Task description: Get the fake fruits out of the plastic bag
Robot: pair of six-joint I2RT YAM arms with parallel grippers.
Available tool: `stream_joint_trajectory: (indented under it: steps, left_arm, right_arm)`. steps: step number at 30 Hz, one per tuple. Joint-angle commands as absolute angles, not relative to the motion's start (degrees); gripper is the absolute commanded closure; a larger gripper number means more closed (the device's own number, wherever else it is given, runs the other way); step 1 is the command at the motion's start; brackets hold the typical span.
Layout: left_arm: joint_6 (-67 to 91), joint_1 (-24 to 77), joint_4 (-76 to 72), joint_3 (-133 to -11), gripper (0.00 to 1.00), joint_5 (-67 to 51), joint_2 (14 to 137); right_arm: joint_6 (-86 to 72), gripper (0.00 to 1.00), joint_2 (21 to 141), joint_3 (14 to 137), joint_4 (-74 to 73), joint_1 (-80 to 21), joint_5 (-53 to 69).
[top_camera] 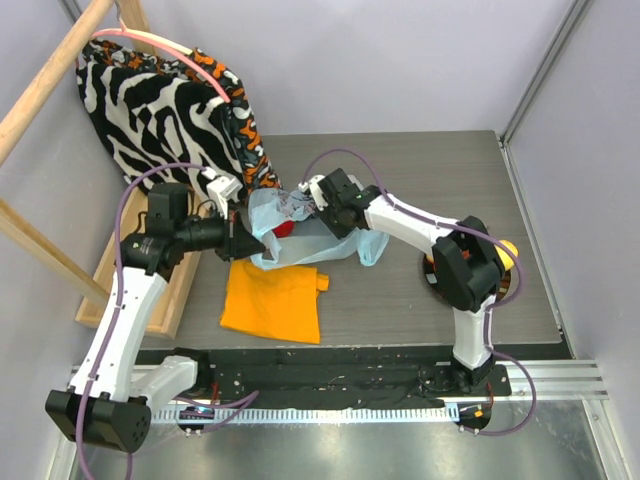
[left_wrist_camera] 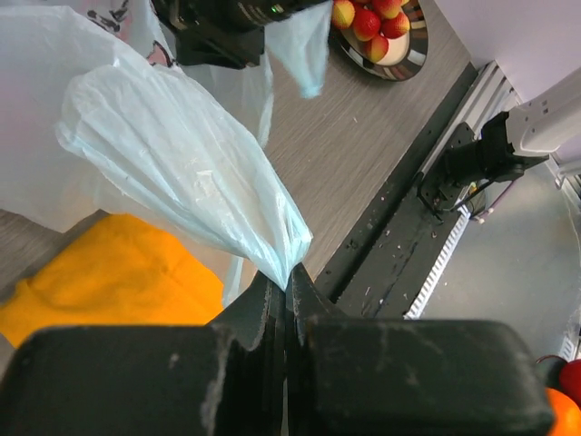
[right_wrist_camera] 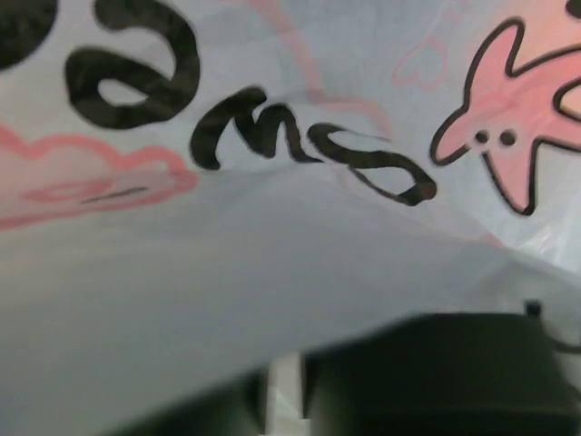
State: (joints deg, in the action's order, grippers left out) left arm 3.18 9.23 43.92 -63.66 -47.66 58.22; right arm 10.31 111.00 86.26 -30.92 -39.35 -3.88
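Observation:
The pale blue plastic bag [top_camera: 300, 238] lies mid-table, lifted by my left gripper. A red fake fruit [top_camera: 285, 228] shows through its mouth; other fruits inside are hidden. My left gripper [top_camera: 252, 245] is shut on the bag's left edge, and the left wrist view shows the film [left_wrist_camera: 182, 154] pinched at the fingertips [left_wrist_camera: 289, 283]. My right gripper [top_camera: 305, 205] is at the bag's far rim. In its wrist view the printed film [right_wrist_camera: 272, 227] fills the frame, and the gripper [right_wrist_camera: 286, 386] is slightly open.
An orange folded cloth [top_camera: 272, 300] lies under and in front of the bag. A zebra-striped cloth [top_camera: 170, 110] hangs on a wooden frame at the back left. A dark-rimmed plate [left_wrist_camera: 419, 45] with several red-yellow fruits sits at the right, mostly behind the right arm in the top view.

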Motion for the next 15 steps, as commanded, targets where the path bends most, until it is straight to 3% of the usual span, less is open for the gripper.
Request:
stream_joint_trajectory:
  steps: [1, 3, 6, 11, 12, 15]
  left_arm:
    - [2.3, 8.88, 44.54, -62.76, 1.0, -46.85, 56.34]
    - [1.67, 8.88, 46.75, -62.49, 1.0, -46.67, 55.2]
    - [1.23, 8.88, 49.65, -61.61, 1.0, -47.63, 53.88]
    - [1.23, 8.88, 48.96, -60.21, 1.0, -47.37, 53.79]
    - [1.4, 8.88, 48.52, -60.21, 1.0, -47.46, 53.88]
    - [0.97, 8.88, 48.43, -60.56, 1.0, -47.72, 54.32]
  right_arm:
    - [6.61, 0.69, 112.4, 95.7, -28.65, -39.37, 1.38]
    - [3.35, 0.5, 113.81, 99.83, -28.65, -40.07, 6.75]
    - [0.09, 0.38, 117.32, 104.4, -27.95, -42.18, 11.5]
    - [-3.86, 0.05, 123.64, 110.46, -27.42, -45.52, 10.47]
    - [-4.65, 0.01, 124.45, 111.17, -27.25, -46.31, 8.11]
    - [-6.23, 0.0, 127.25, 113.9, -26.72, -47.28, 2.66]
